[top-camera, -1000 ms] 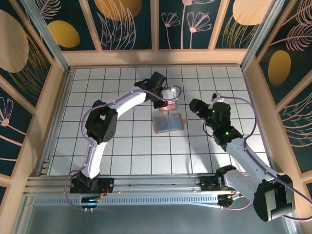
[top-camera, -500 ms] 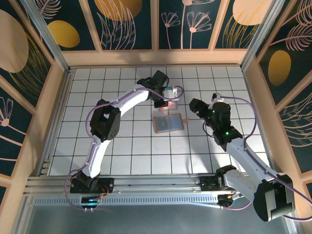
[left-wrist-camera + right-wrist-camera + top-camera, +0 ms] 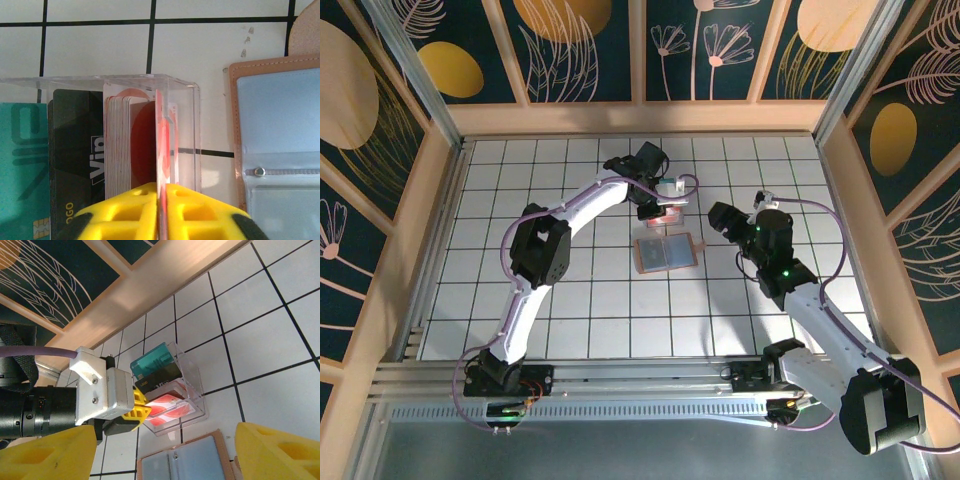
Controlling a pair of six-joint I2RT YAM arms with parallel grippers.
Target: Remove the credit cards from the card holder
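**Card pinched edge-on over the clear box**

The left gripper (image 3: 161, 192) has its jaws closed almost flat on a red-and-white credit card (image 3: 161, 135). The card is held upright and edge-on, presumably so it can slip down beside the stack of like cards (image 3: 125, 145) standing in the clear plastic box (image 3: 100, 80). A black card (image 3: 75, 150) and a teal card (image 3: 20, 165) stand in the same box, which suggests it is the drop-off for whatever comes out of the holder. The card holder (image 3: 280, 130) lies spread open on the white tiled desk (image 3: 95, 50), just beside the box, blue-grey inner face up. The pockets in sight look empty, though I cannot tell for all of them. The right gripper (image 3: 165, 447) hangs off to the holder's right, apart from it, with its jaws wide and nothing between them. It is probably kept clear so the left arm has room.
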